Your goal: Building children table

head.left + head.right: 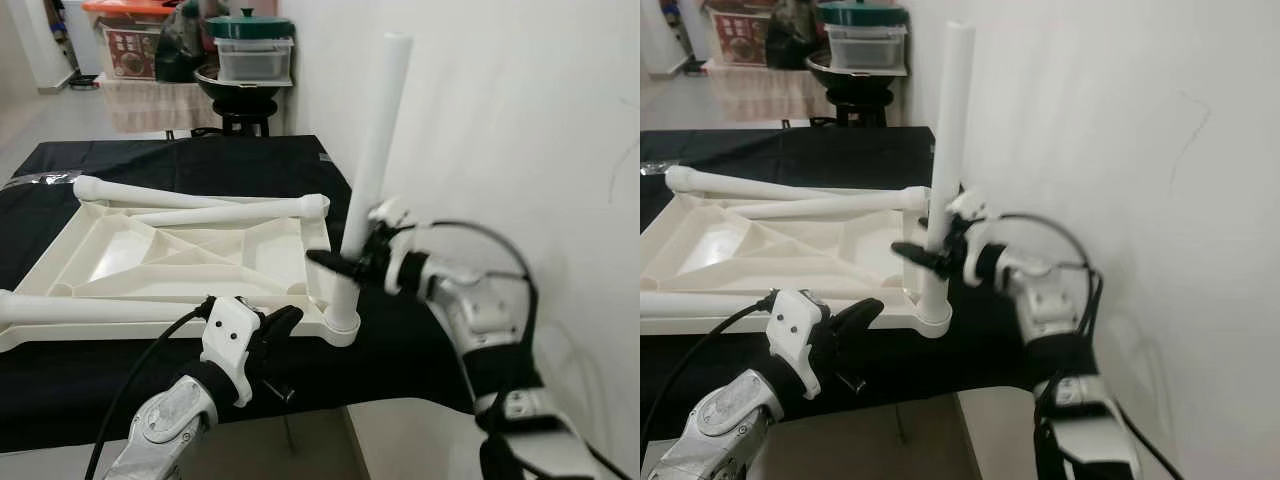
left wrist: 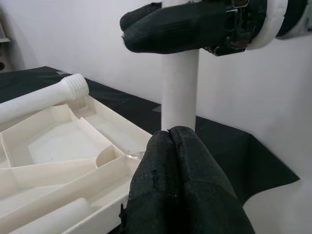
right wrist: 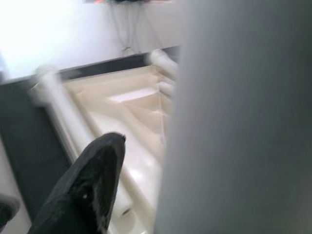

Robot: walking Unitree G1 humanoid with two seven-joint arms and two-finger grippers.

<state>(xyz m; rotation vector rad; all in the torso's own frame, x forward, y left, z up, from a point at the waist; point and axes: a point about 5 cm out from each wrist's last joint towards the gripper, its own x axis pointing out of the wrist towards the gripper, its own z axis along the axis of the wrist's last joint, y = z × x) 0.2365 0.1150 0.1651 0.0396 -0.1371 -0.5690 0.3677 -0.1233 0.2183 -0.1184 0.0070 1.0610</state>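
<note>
Black fingers of the right gripper [image 1: 352, 268] pinch the leg [image 1: 370, 175], which stands straight up in the near right corner socket of the tabletop [image 1: 150, 250]. I think it holds the leg there to turn it tight. The left gripper [image 1: 283, 322] is pressed shut on nothing, just beside that corner, maybe to steady it. Three more legs [image 1: 200, 198] lie across the upside-down tabletop, waiting on the black cloth [image 1: 200, 160].
</note>
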